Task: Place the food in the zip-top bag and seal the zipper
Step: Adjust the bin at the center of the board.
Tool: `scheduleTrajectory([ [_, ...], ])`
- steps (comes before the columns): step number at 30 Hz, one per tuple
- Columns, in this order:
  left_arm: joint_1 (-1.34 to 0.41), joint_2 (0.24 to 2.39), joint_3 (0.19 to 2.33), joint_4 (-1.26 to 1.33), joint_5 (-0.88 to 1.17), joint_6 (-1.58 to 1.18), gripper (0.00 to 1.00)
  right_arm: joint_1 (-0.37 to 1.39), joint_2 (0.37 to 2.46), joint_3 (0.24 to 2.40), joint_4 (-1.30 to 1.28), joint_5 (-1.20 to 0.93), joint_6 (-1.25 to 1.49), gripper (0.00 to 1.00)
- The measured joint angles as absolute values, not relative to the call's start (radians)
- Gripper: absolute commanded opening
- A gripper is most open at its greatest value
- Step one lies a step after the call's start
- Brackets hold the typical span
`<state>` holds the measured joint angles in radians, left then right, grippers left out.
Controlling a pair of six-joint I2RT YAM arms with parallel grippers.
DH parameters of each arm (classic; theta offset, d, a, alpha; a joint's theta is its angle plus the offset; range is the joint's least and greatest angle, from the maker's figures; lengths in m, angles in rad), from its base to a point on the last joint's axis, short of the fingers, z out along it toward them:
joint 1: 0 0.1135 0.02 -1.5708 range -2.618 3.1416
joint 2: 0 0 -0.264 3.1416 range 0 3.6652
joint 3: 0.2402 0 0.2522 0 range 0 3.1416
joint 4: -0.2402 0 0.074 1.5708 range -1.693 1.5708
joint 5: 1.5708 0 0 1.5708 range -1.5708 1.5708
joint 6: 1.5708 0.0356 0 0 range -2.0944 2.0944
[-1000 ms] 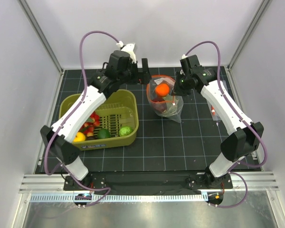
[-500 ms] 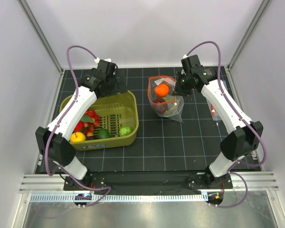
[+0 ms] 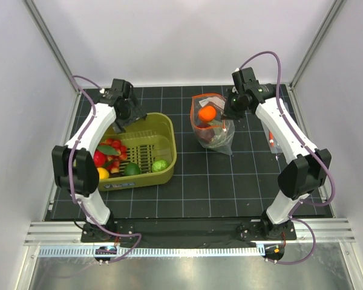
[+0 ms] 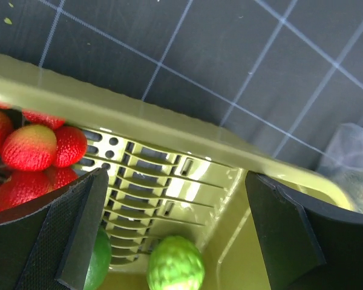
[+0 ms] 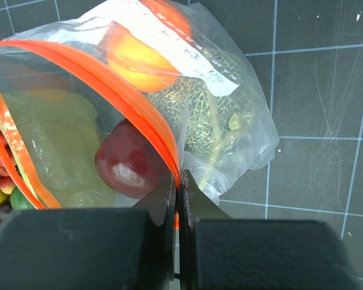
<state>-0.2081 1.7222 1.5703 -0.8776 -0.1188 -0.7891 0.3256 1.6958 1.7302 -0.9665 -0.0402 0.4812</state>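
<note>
The clear zip-top bag (image 3: 213, 128) stands on the black mat and holds a bright orange (image 3: 206, 113), a dark red-purple fruit (image 5: 128, 163) and a pale-green mottled round one (image 5: 202, 121). My right gripper (image 3: 227, 110) is shut on the bag's orange-red zipper strip (image 5: 118, 90) at its right rim and holds the mouth open. My left gripper (image 3: 122, 118) is open and empty, over the back edge of the olive-green basket (image 3: 167, 130). A green knobbly fruit (image 4: 175, 263) lies in the basket below it, with red strawberries (image 4: 39, 148) to the left.
The basket holds several more pieces: red ones (image 3: 109, 154), a yellow one (image 3: 102, 174) and a dark green one (image 3: 132, 170). A small red-and-white item (image 3: 272, 142) lies under the right arm. Walls stand close behind and at both sides.
My left arm has swung left and down from beside the bag to the basket's back edge. The right gripper has stayed on the zipper, and the orange sits in the bag.
</note>
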Motion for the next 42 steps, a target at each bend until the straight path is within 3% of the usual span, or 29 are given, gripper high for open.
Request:
scheduleTrajectory([
  [11,-0.204,1.970,1.772,-0.805,-0.119,-0.786,1.00,0.297,1.742,1.787,-0.971,-0.048,0.480,0.01],
  [19,-0.202,2.239,2.137,-0.729,-0.069,-0.774,0.98,0.286,1.774,1.825,-0.978,-0.055,0.480,0.01],
  [23,-0.202,2.270,2.141,-0.679,0.001,-0.776,0.98,0.286,1.793,1.837,-0.983,-0.059,0.480,0.01],
  [33,-0.214,1.958,1.802,-0.641,0.145,-0.699,0.99,0.279,1.835,1.859,-0.992,-0.086,0.482,0.01],
  [38,-0.248,1.756,1.784,-0.608,0.158,-0.640,0.98,0.278,1.868,1.866,-0.992,-0.104,0.487,0.01],
  [42,-0.306,1.730,1.812,-0.598,0.147,-0.614,0.98,0.278,1.887,1.893,-0.997,-0.111,0.496,0.01],
])
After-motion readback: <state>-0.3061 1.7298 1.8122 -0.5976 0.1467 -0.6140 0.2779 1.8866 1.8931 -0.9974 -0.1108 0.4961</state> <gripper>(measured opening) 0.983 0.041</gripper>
